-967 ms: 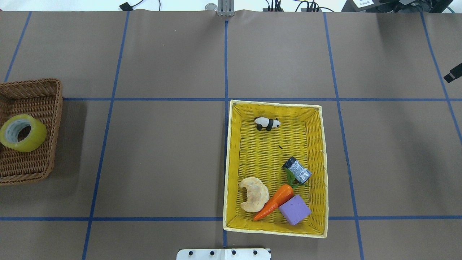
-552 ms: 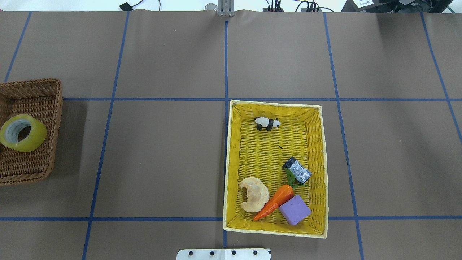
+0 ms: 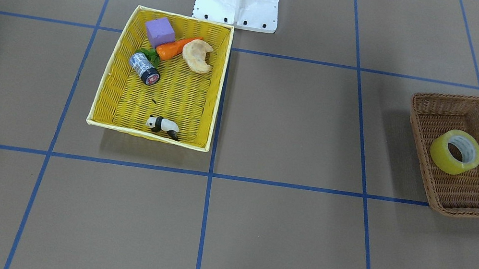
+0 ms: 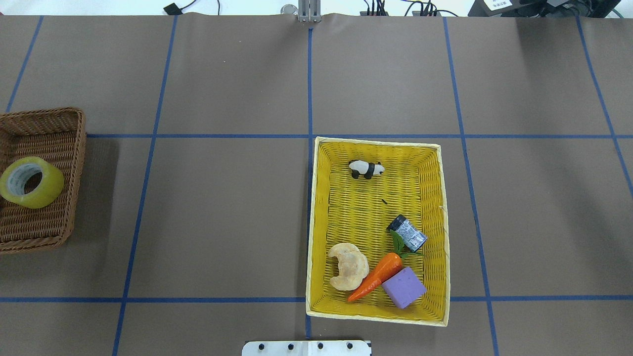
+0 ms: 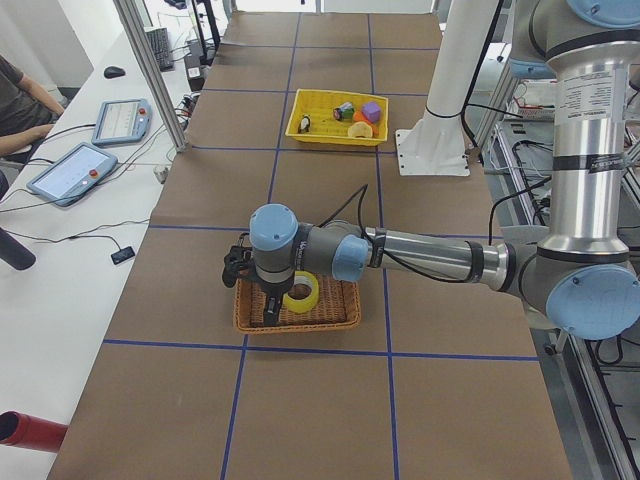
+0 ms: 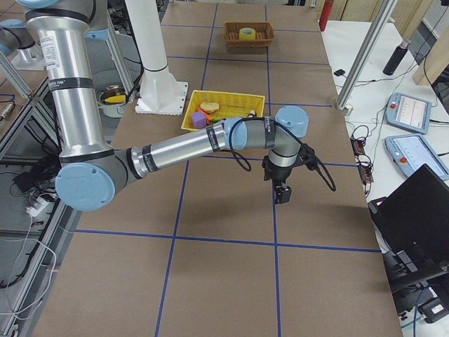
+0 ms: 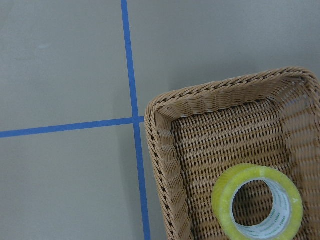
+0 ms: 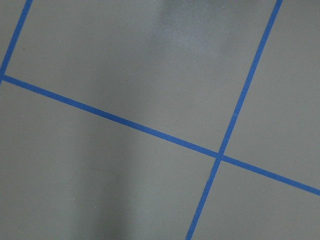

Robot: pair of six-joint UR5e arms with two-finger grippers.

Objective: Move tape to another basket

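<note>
The tape (image 4: 48,192), a yellowish roll with a pale core, lies in the dark brown wicker basket (image 4: 75,173) at the table's left end. It also shows in the front view (image 3: 441,157) and the left wrist view (image 7: 221,194), low right, inside the basket (image 7: 165,150). In the left side view my left gripper (image 5: 262,308) hangs over the basket's (image 5: 300,323) far-from-robot end, beside the tape (image 5: 313,290); I cannot tell whether it is open or shut. In the right side view my right gripper (image 6: 283,195) hangs over bare table; I cannot tell its state either.
A bright yellow basket (image 4: 312,222) in front of the robot base (image 4: 306,347) holds a panda figure (image 4: 366,169), a grey can (image 4: 407,233), a carrot (image 4: 376,277), a croissant (image 4: 348,266) and a purple block (image 4: 403,287). Blue tape lines grid the brown table.
A dark tip of the right gripper at the overhead view's right edge has left that view. The tape and both baskets have not moved.
</note>
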